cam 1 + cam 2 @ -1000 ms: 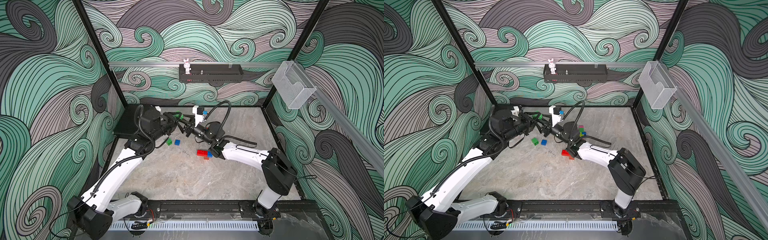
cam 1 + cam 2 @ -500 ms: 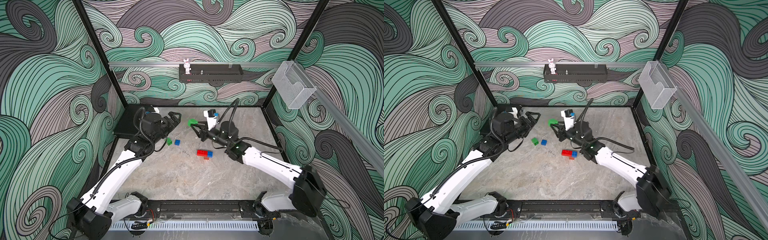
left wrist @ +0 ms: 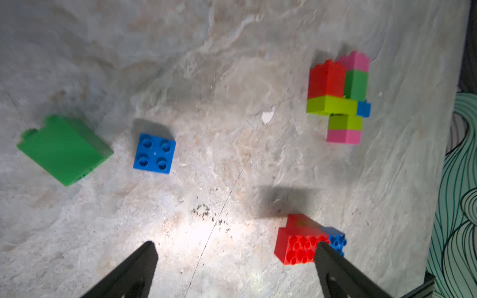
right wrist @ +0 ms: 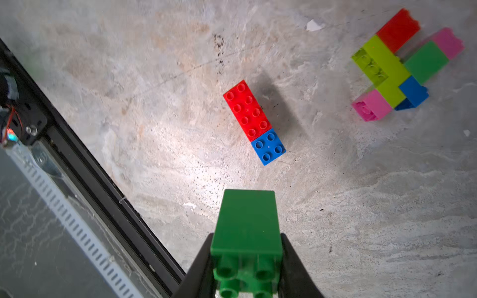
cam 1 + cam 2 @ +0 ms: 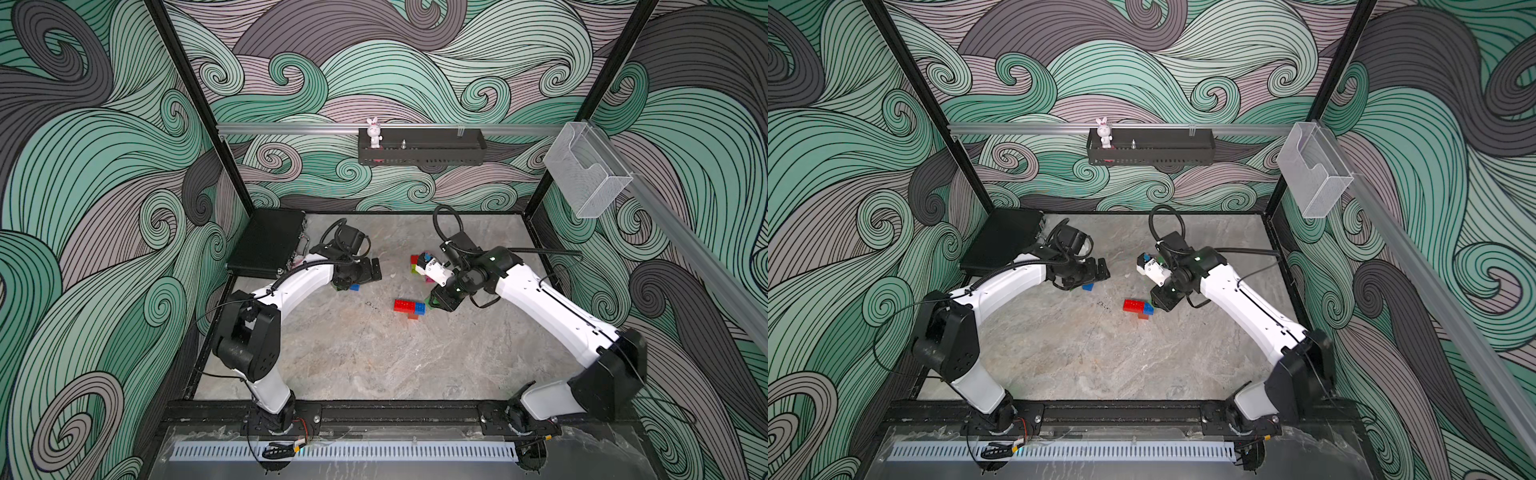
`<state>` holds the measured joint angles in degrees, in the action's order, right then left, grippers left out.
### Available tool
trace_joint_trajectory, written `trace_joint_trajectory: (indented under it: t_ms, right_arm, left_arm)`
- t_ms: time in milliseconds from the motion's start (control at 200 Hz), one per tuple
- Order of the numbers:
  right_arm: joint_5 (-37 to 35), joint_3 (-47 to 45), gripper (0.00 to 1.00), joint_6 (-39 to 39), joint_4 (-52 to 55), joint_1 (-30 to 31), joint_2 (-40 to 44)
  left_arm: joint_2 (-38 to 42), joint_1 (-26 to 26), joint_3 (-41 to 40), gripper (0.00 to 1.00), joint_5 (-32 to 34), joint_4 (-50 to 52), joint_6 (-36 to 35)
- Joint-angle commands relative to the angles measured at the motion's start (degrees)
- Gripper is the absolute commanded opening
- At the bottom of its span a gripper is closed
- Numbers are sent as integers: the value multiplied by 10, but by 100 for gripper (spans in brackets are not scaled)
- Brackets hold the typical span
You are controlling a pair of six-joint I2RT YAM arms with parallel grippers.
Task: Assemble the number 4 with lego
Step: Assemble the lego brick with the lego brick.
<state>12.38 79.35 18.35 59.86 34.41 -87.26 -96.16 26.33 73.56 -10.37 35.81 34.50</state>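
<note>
Well, over on the left, my left gripper point(image 3: 235, 247) hangs above the table point(image 3: 206, 64) with its fingers spread as wide as they go and nothing between them. I judge it is free for whichever loose piece is wanted next. Under it lie a loose green brick point(image 3: 64, 149), tipped on its side, and a loose blue brick point(image 3: 154, 153), studs up, near each other but apart. In both top views my own wrist covers most of the green one. Toward the middle a red brick point(image 4: 246, 111) and a small blue brick point(image 4: 268, 147) sit end to end, touching, in one straight row. It is probably one stroke of the 4, left flat so more can be pressed on. A reddish bit point(image 5: 412, 316) pokes out beneath that row, and I cannot tell what it is. My right gripper point(image 4: 246, 258) is closed partway on a second green brick point(image 4: 246, 219), pinched by its sides with the studs turned toward my wrist, off the table just short of the row's blue end, likely bound for it. Beyond lies a joined cluster point(image 4: 384, 64) of lime, red, pink, green and blue, flat on the table. My right wrist hides much of it in the top views.
</note>
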Motion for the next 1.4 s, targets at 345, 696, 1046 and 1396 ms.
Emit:
trace_joint_trajectory:
  t_ms: [345,696,1046,1396]
  right_arm:
    - [-56,171,0,223,118,57,-190]
    - [-117,225,0,253,152,75,-258]
    - [-132,260,0,239,153,79,-294]
    - [-136,252,0,239,151,75,-303]
  left_arm:
    - [-34,-5,3,99,-97,63,-17]
    - [-42,-37,-23,99,-139,59,-9]
    - [-43,-56,-41,99,-147,57,-6]
    - [-42,-62,-45,99,-147,63,-12]
